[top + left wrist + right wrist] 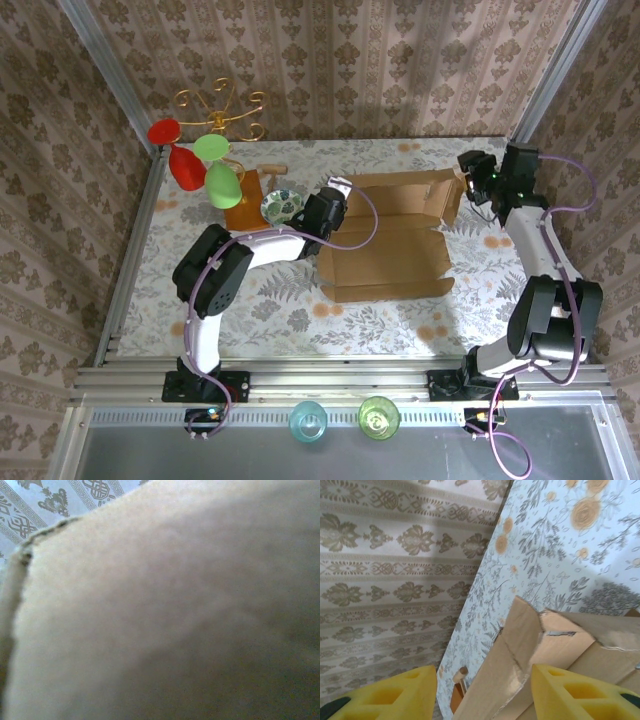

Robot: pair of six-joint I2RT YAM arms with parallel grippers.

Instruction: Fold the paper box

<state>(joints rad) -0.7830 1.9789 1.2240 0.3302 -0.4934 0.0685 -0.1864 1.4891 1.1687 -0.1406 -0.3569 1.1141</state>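
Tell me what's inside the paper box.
Only bare cardboard floor shows inside the paper box, with nothing lying on it. The left gripper hides its left edge, so that part cannot be checked.

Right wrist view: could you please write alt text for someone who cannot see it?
Open yellow fingers of the right gripper frame a raised brown flap of the paper box, with the floral table and patterned wall beyond.

No writing, label, brand, number or sign is legible; the paper box (385,255) shows plain unprinted cardboard.
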